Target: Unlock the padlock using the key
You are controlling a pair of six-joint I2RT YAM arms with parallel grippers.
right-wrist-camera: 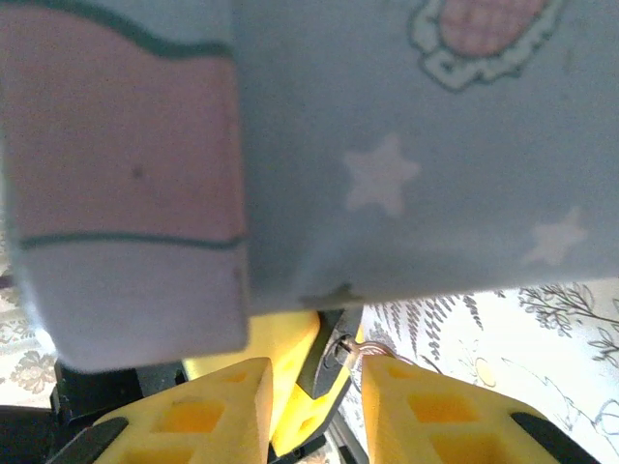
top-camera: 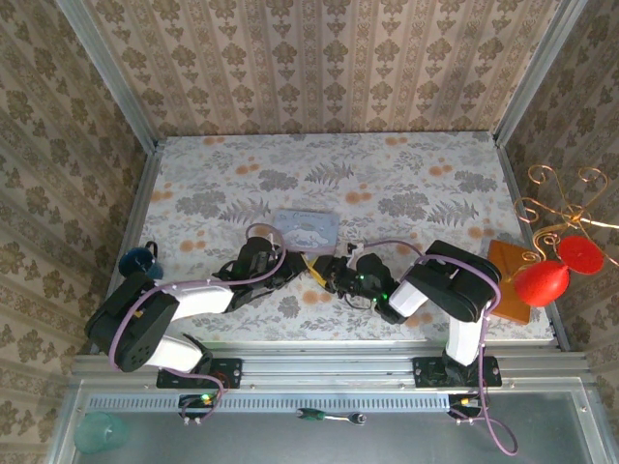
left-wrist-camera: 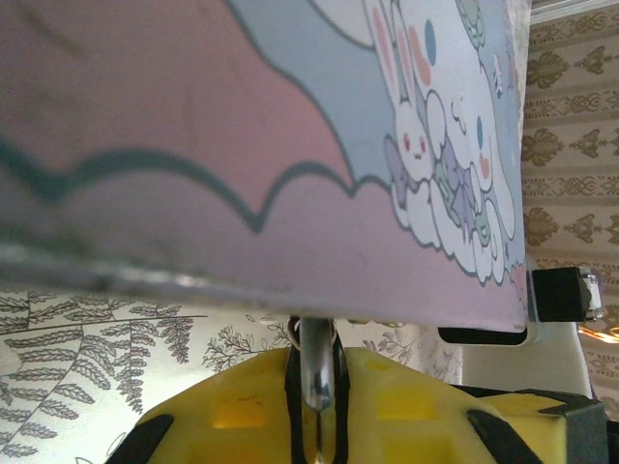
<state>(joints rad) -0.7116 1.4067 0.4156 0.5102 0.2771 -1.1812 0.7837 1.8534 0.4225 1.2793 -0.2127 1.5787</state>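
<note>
Looking down from above, two robot arms meet mid-table (top-camera: 406, 184), the left end effector (top-camera: 303, 263) and right end effector (top-camera: 340, 276) close together just in front of a pastel cartoon tin (top-camera: 305, 230). From the right wrist, its yellow fingers (right-wrist-camera: 218, 411) stand apart, and in the gap, under the tin's edge, a small metal piece with a ring sits at the tip of another yellow finger. From the left wrist, the left end effector is pressed together, pinching the padlock's thin metal loop (left-wrist-camera: 315, 372) below the tin.
</note>
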